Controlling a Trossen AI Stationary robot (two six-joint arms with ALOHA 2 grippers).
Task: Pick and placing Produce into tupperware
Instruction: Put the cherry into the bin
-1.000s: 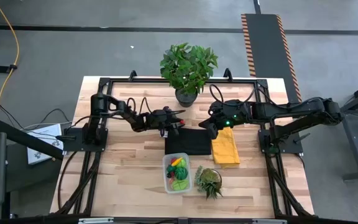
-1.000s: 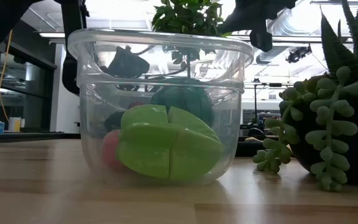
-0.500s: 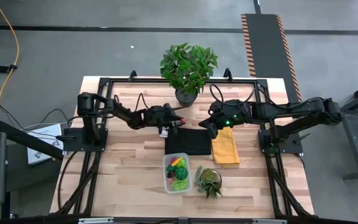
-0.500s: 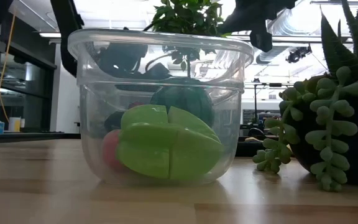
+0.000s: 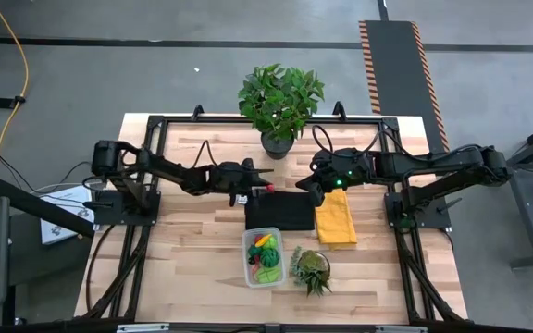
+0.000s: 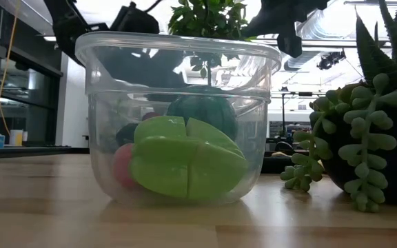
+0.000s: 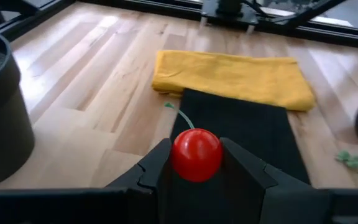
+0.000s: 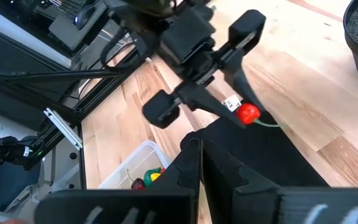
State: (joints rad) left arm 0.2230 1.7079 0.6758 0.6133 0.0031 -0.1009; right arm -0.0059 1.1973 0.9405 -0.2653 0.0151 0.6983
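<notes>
**Over the black cloth, cherry in my left fingers**

Beneath me lies a pale wooden table [image 5: 192,254] on a grey floor, with a potted leafy plant [image 5: 280,100] at its far edge. My left gripper [image 7: 194,163] is clamped on a red cherry [image 7: 196,154], held just above the black cloth [image 7: 241,130] beside the yellow cloth [image 7: 229,78]. My right gripper [image 8: 201,155] waits with fingers together near the cloths. Nearer the front, the tupperware [image 5: 261,257] holds green and red produce [image 6: 185,162], beside a succulent [image 5: 311,268].
</notes>
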